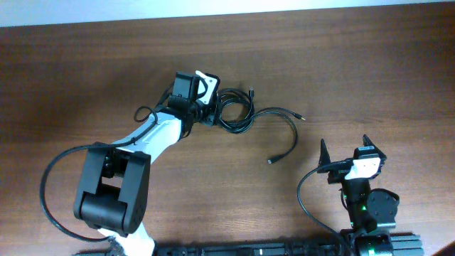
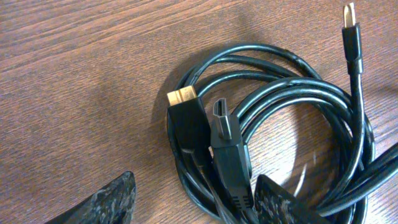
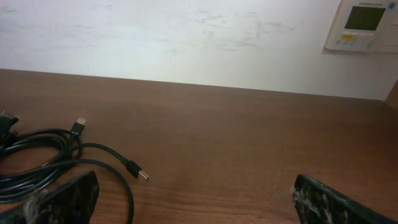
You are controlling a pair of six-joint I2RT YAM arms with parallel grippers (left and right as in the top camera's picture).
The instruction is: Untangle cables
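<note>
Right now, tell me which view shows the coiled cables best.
Left wrist: the coiled cables fill the frame, with single strands and plug ends distinct. Overhead shows the coiled cables small, strands merged. Right wrist catches only their edge, low left.

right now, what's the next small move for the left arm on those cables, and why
Probably close the left fingers on the gold-tipped plug and the black plug beside it: both lie between the open fingers, on top of the coiled cables, and nothing is gripped yet.
</note>
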